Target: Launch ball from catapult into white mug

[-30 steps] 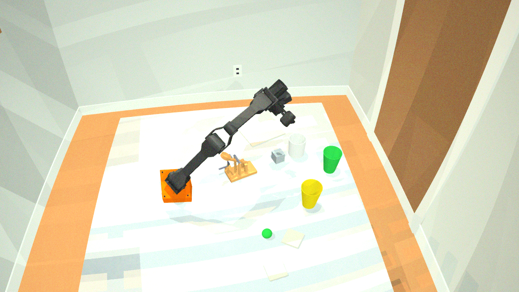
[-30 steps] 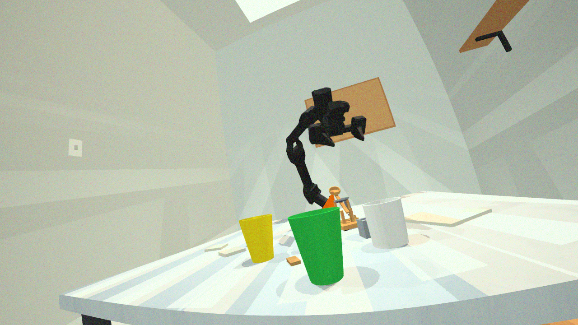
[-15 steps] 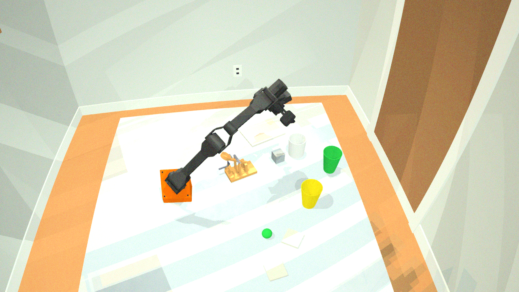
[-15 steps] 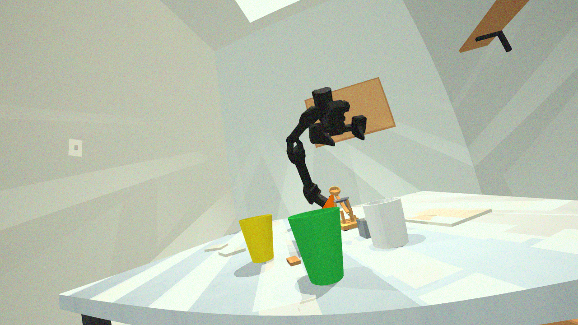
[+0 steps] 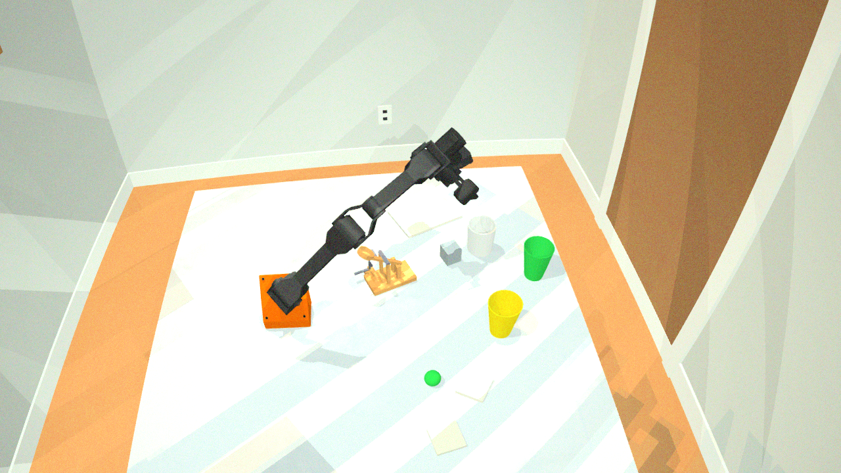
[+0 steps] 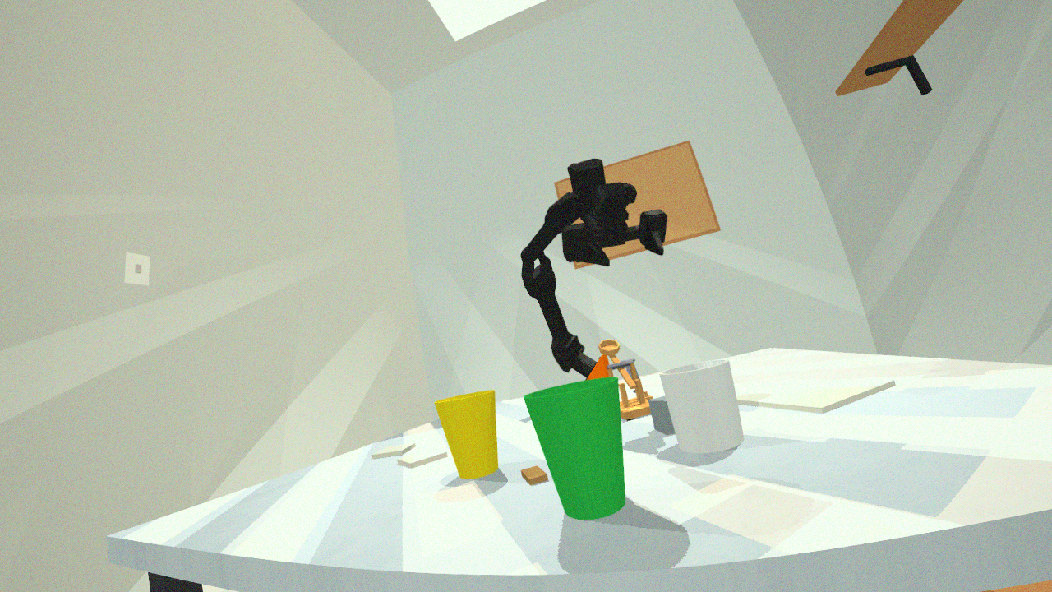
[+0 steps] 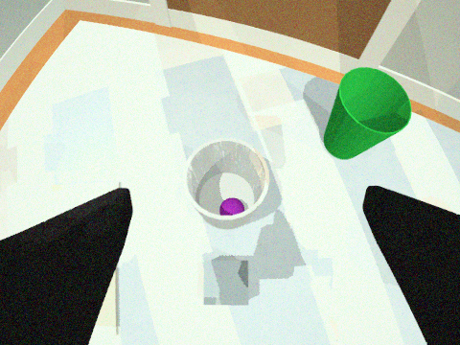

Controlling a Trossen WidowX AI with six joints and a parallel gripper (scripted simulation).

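Note:
The white mug (image 5: 481, 240) (image 6: 704, 412) (image 7: 230, 158) stands upright, and a purple ball (image 7: 232, 206) lies inside it in the wrist view. The top and exterior views do not show the mug's inside bottom. The wooden catapult (image 5: 391, 282) (image 6: 635, 412) stands in front of the arm's orange base; its spoon (image 5: 364, 253) (image 6: 609, 346) is raised, and no ball shows in it. My gripper (image 6: 634, 257) (image 7: 251, 198) is open and empty, high above the table near the mug. The mug shows between its fingers in the wrist view.
A grey cube (image 5: 451, 253) (image 6: 662, 416) (image 7: 232, 283) sits between catapult and mug. A green cup (image 5: 536, 259) (image 6: 582, 449) (image 7: 342, 129) and a yellow cup (image 5: 501, 318) (image 6: 472, 434) stand nearby. A green ball (image 5: 431, 378), flat tiles (image 5: 475, 390) and a small brown block (image 6: 534, 475) lie on the table.

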